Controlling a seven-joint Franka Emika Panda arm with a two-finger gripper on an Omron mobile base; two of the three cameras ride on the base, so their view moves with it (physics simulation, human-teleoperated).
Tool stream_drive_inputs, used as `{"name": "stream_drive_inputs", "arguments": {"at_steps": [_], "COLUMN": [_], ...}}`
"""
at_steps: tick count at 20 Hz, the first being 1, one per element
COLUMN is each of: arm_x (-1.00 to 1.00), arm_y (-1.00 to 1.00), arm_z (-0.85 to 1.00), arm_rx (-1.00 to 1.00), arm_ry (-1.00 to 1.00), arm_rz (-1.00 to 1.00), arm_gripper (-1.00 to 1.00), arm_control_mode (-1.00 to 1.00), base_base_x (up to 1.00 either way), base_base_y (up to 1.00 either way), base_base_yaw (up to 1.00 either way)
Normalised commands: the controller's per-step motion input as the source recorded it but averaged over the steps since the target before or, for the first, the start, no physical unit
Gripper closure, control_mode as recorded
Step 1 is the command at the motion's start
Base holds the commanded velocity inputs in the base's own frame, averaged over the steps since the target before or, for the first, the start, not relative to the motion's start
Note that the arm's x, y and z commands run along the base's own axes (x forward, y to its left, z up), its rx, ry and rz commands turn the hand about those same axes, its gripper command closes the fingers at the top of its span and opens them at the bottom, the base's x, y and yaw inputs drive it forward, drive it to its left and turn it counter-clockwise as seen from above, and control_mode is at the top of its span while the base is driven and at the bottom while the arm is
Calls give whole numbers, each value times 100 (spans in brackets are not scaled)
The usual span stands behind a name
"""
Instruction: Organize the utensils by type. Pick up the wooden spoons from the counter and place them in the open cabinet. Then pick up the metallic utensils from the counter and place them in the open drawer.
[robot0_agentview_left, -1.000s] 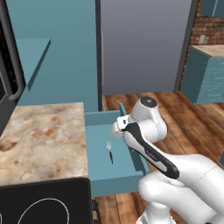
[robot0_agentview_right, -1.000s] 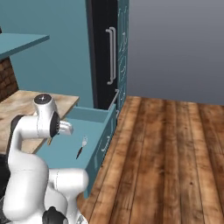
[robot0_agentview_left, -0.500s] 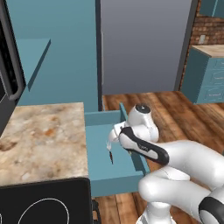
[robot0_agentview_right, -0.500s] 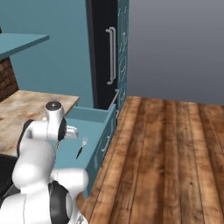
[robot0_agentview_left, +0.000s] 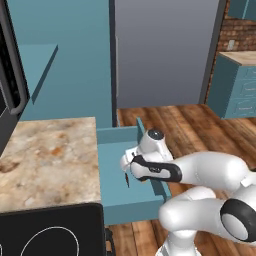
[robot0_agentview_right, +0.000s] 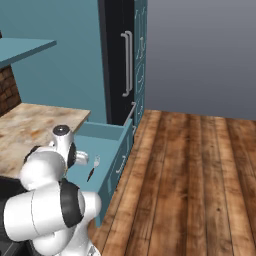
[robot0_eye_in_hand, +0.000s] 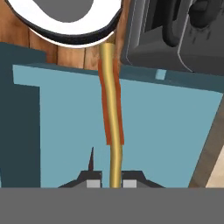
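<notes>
**Gold spoon over the drawer**

While my pincer (robot0_eye_in_hand: 113, 180) stays out of it, clamped on the handle of the gold spoon (robot0_eye_in_hand: 110, 109), the open drawer (robot0_eye_in_hand: 175, 131) lies directly beneath, with the dark-handled utensil (robot0_agentview_left: 128, 178) already resting on its floor close below me. I judge the spoon light, rigid and slick, so a grip on the slim handle could twist. Beside me lies the worktop (robot0_agentview_left: 47, 160).

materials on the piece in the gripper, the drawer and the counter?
Gold utensil: looks like polished metal, with a yellow sheen along its slim handle; gripper shut on it.
Drawer: flat matte teal, probably painted wood or laminate; no grain visible.
Counter: beige marbled stone look with rust-brown patches.
</notes>
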Motion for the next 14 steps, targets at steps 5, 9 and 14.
{"name": "stream_drive_inputs", "arguments": {"at_steps": [5,9,14], "arm_x": [47,57,45], "arm_y": [7,0,14], "arm_z": [-35,-35,-35], "arm_rx": [0,0,0], "arm_ry": [0,1,0], "arm_rz": [0,0,0], "arm_gripper": [100,100,100], "arm_control_mode": [-100,-100,-100], "base_base_x": [0,0,0], "base_base_y": [0,0,0], "base_base_yaw": [0,0,0]}}
